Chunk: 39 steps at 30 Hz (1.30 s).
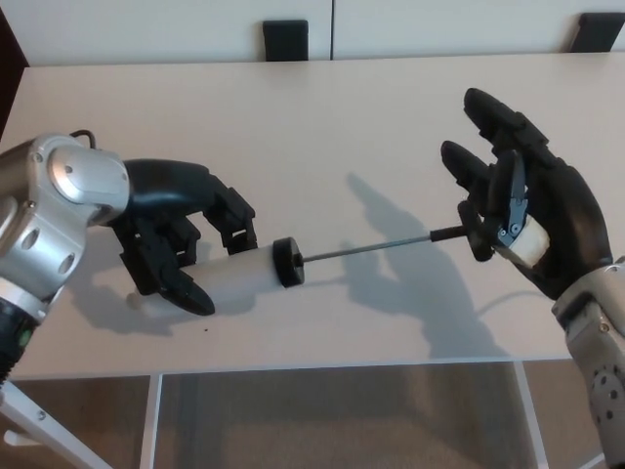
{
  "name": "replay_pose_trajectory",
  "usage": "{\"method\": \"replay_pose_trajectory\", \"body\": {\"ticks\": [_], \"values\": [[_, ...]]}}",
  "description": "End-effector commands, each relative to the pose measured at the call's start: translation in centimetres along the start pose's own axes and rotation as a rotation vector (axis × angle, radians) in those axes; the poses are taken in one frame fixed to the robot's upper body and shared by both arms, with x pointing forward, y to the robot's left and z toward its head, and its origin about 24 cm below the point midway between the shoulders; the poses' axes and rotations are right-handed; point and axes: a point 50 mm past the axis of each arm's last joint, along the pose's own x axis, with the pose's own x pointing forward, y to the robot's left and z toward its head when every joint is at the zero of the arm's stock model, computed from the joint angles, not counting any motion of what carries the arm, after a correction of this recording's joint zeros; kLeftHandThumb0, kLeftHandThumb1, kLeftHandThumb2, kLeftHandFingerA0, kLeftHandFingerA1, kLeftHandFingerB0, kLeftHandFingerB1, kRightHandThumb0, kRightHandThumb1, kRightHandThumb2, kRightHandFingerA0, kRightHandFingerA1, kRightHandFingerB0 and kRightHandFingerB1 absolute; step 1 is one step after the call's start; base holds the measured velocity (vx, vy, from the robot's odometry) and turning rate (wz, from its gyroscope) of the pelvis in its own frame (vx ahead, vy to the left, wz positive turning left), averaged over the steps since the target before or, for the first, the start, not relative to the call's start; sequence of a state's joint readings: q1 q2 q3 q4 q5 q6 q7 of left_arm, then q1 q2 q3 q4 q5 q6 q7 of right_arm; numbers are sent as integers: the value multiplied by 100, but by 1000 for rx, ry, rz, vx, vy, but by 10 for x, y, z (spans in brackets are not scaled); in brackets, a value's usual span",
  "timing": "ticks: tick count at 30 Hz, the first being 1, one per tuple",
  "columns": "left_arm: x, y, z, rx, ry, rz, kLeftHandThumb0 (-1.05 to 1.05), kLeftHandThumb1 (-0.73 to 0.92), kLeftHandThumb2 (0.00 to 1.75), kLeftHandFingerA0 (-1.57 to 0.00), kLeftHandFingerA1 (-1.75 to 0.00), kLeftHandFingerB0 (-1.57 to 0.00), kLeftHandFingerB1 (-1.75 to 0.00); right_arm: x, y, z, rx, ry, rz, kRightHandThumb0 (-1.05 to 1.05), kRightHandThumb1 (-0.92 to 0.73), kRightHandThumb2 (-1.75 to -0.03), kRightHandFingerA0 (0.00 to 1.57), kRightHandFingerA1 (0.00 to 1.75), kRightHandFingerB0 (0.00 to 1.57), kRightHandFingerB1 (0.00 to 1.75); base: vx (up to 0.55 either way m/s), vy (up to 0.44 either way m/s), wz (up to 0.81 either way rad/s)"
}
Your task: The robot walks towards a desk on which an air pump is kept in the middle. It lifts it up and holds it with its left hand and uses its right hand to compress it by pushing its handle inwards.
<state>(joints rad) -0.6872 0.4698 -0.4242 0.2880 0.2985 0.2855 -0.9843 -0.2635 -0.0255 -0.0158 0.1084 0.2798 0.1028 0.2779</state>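
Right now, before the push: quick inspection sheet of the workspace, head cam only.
Surface: pale desk, bare apart from shadows.
Job's things: air pump held off the desk, white barrel, black cap, thin rod drawn out toward the right; handle sits against the right palm.
Clutter: nothing seen.
Hands: left hand shut round the barrel; right hand open, fingers spread, at the handle but not closed on it.
Cables: a thin wire loop at the left wrist; otherwise nothing seen.
Surroundings: two small black blocks behind the far edge; floor below the near edge.
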Motion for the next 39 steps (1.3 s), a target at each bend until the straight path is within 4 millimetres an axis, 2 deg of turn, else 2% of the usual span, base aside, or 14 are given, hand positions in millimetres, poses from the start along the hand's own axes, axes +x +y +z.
{"method": "replay_pose_trajectory", "body": {"ticks": [1,14,19,25,30,31,32,33,35,36,37,38,39], "values": [[5,-1,4,-11,-4,9,-13,65,95,-95,-154,-83,-127,-4,5,-5,0,4,4,-90,-81,-115,7,23,7,17,0,0,0],[5,2,10,-18,-28,16,-10,66,97,-95,-158,-82,-135,-4,8,-8,23,5,13,-88,-82,-115,8,24,8,18,0,0,0],[5,3,13,-8,-19,29,-11,68,90,-91,-159,-78,-136,-3,7,-8,25,8,3,-89,-81,-115,8,24,8,18,0,0,0],[6,4,18,-4,-28,25,-11,67,93,-91,-154,-82,-133,-4,7,-7,24,6,2,-89,-81,-115,8,24,8,18,0,0,0],[12,5,31,-12,-69,29,-9,64,96,-92,-154,-87,-130,-4,5,-5,-131,11,-6,-83,-85,-118,7,27,7,19,0,0,0],[15,8,44,-13,-90,35,-10,65,94,-86,-154,-79,-130,-4,5,-4,-159,0,-22,-84,-85,-117,7,25,7,19,0,0,0],[17,9,53,-13,-104,39,-10,65,94,-86,-154,-79,-130,-3,6,-4,-175,-7,-33,-84,-85,-117,7,25,7,19,0,0,0],[19,10,61,-11,-118,43,-13,64,89,-84,-147,-78,-126,-3,6,-4,-176,-16,-45,-84,-84,-117,7,27,7,20,0,0,0],[21,11,69,-7,-128,48,-13,64,89,-84,-147,-78,-126,-2,7,-3,-174,-25,-55,-84,-84,-117,7,27,7,20,0,0,0],[25,10,77,3,-132,65,-24,71,61,-82,-69,-67,-49,-1,8,-3,-183,-36,-57,-83,-85,-118,7,27,7,20,0,0,0],[28,10,84,10,-134,79,-24,71,61,-82,-69,-67,-49,0,9,-2,-189,-45,-59,-83,-85,-118,7,27,7,20,0,0,0],[32,8,94,34,-133,96,-26,74,61,-79,-75,-54,-49,0,8,-1,-215,-54,-80,-85,-84,-118,9,30,9,24,0,0,0],[34,7,100,50,-132,106,-26,74,61,-79,-75,-54,-49,0,8,-1,-233,-59,-95,-85,-84,-118,9,30,9,24,0,0,0]]}}
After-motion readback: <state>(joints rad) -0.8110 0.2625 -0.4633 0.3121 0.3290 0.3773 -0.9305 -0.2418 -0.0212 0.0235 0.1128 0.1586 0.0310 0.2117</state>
